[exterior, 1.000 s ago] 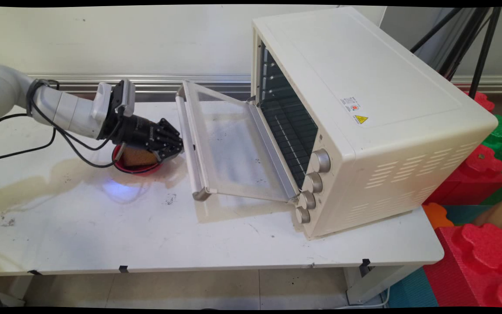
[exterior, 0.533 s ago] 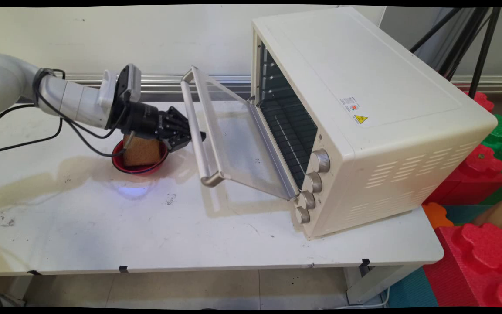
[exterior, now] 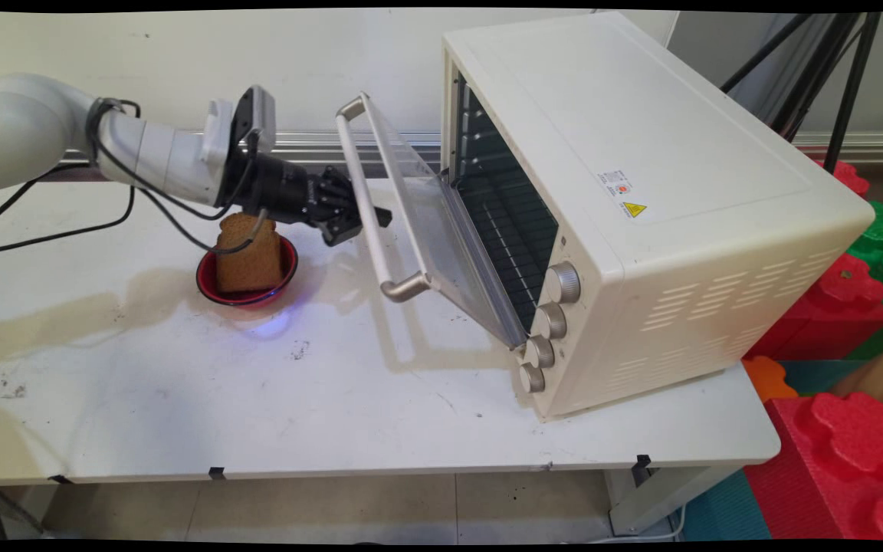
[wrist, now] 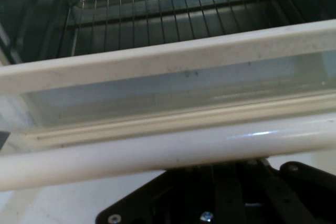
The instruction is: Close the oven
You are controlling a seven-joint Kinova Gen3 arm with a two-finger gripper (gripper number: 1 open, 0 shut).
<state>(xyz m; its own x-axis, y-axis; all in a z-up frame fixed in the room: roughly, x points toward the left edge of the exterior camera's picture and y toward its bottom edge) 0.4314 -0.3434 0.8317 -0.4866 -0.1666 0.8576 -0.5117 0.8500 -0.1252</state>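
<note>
White wall behind white table; red foam blocks at right.

Evenly and brightly lit from overhead. Soft shadows under the oven door and beside the bowl on the bench. Faint sheen along the door handle. Hand view dimmer, slightly soft; streak of glare on the handle, dark oven rack beyond reasonably clear, tool linkage in shade.
</note>
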